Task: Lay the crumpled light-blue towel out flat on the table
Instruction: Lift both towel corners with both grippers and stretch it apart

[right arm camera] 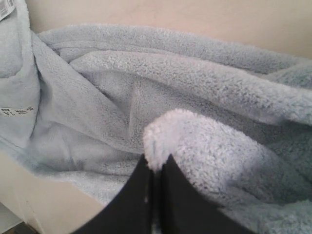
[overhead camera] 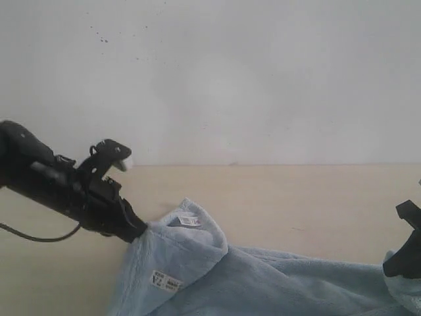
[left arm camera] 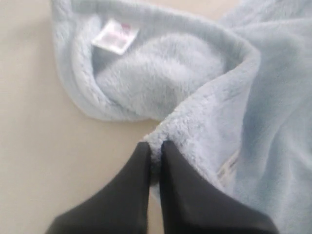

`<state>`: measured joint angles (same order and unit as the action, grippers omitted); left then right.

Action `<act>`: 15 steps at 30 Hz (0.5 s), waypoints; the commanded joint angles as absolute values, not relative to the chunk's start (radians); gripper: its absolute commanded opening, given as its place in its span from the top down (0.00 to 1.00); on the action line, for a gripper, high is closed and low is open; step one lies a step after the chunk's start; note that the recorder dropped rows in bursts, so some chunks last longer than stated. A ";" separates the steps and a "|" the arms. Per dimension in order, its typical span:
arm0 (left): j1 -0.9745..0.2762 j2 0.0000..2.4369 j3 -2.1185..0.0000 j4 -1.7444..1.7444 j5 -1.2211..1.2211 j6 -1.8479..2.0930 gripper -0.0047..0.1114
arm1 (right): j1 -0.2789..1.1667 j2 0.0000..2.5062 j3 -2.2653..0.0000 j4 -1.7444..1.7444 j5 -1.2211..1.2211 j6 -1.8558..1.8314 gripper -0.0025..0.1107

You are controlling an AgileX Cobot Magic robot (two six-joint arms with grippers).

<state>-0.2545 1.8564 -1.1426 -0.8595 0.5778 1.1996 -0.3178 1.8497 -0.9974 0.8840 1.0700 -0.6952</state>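
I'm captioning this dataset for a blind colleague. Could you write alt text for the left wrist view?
The left gripper, dark and shut, pinches a folded edge of the fluffy light-blue towel. Beyond it a corner of the towel curls over, showing a small white tag, with the beige table alongside.

left hand (left arm camera: 155, 152) pinched tight on a fold of the fluffy blue towel (left arm camera: 253, 97); white tag (left arm camera: 115, 36) sits by the curled hem beyond it; beige counter (left arm camera: 39, 146) alongside
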 commanded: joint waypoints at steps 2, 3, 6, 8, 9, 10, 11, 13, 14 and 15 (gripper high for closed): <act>-0.254 1.686 -1.129 -0.801 0.572 1.057 0.93 | -0.317 1.837 -0.997 1.033 1.150 -0.676 0.98; -0.254 1.659 -1.120 -0.774 0.572 1.040 0.93 | -0.317 1.837 -0.997 1.085 1.181 -0.700 0.98; -0.254 1.552 -1.067 -0.674 0.470 0.920 0.93 | -0.317 1.831 -1.001 1.197 1.221 -0.778 0.98; -0.249 1.460 -1.029 -0.623 0.368 0.777 0.93 | -0.317 1.819 -1.001 1.245 1.221 -0.802 0.98; -0.243 1.414 -1.017 -0.592 0.355 0.730 0.93 | -0.318 1.809 -1.003 1.272 1.221 -0.821 0.98; -0.240 1.369 -1.011 -0.567 0.361 0.717 0.93 | -0.318 1.798 -1.009 1.297 1.221 -0.839 0.98; -0.236 1.328 -1.009 -0.530 0.380 0.699 0.93 | -0.318 1.788 -1.024 1.311 1.221 -0.849 0.98; -0.226 1.258 -1.009 -0.473 0.420 0.650 0.93 | -0.318 1.756 -1.061 1.316 1.221 -0.843 0.98; -0.219 1.221 -1.009 -0.442 0.443 0.610 0.93 | -0.318 1.739 -1.075 1.316 1.221 -0.843 0.98; -0.215 1.184 -1.009 -0.399 0.458 0.563 0.93 | -0.318 1.715 -1.094 1.316 1.221 -0.841 0.98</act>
<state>-0.2269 1.2734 -1.0163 -0.4934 0.4168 0.6734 -0.3178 1.7701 -1.0515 1.2917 1.2046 -0.8254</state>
